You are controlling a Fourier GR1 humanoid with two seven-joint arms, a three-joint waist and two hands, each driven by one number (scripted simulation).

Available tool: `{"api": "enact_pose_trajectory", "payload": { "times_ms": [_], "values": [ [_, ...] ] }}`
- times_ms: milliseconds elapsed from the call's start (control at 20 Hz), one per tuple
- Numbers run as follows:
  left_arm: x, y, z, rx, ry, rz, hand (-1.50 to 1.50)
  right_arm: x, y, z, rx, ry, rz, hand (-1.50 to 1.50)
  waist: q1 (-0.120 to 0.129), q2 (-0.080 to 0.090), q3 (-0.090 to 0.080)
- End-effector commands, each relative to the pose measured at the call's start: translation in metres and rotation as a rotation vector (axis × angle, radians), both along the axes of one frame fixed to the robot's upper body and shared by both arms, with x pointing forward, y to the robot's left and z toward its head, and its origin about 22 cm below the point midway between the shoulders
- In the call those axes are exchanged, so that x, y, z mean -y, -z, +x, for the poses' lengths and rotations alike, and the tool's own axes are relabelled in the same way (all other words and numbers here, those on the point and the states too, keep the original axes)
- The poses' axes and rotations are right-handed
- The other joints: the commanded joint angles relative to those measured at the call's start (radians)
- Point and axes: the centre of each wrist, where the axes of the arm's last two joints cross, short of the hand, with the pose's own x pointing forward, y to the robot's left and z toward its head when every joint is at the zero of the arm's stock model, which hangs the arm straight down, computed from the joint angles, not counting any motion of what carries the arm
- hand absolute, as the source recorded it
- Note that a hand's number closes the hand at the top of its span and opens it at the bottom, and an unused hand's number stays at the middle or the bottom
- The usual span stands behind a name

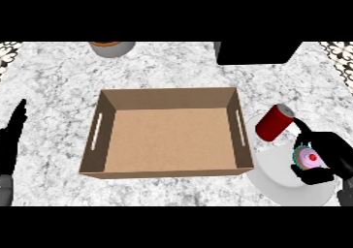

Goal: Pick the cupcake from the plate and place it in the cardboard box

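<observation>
Marble counter, right hand curled round cupcake at plate

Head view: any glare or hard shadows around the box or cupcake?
Head view: no glare on the counter; the cardboard box has inner walls shaded darker than its floor; the cupcake is partly hidden by the right hand curled round it.

Left hand: at the view's left edge, fingers straight, pointing away from the body, edge-on, holding nothing; at rest. Right hand: at lower right, fingers and thumb curled round the cupcake. The 2 grey forearms enter from the lower corners.
</observation>
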Motion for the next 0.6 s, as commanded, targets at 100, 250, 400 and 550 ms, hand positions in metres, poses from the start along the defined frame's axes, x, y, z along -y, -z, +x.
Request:
{"api": "enact_pose_trajectory", "payload": {
  "times_ms": [100, 250, 400, 550],
  "values": [
    [-0.019, 0.003, -0.015, -0.023, -0.087, 0.02, 0.0, -0.024, 0.042, -0.057, -0.03, 0.479, 0.019, 1.5, -0.097, -0.023, -0.003],
    [-0.028, 0.001, -0.02, -0.042, -0.098, 0.014, 0.0, -0.031, 0.022, -0.069, 0.094, 0.59, -0.08, 1.5, -0.1, -0.023, -0.007],
    [-0.026, 0.002, -0.023, -0.034, -0.092, 0.02, 0.0, -0.061, 0.009, -0.085, 0.178, 0.634, -0.08, 1.5, -0.095, -0.024, -0.006],
    [-0.025, 0.002, -0.022, -0.026, -0.089, 0.016, 0.0, -0.09, -0.028, -0.089, 0.377, 0.667, -0.066, 1.5, -0.079, -0.021, -0.005]
  ]
}}
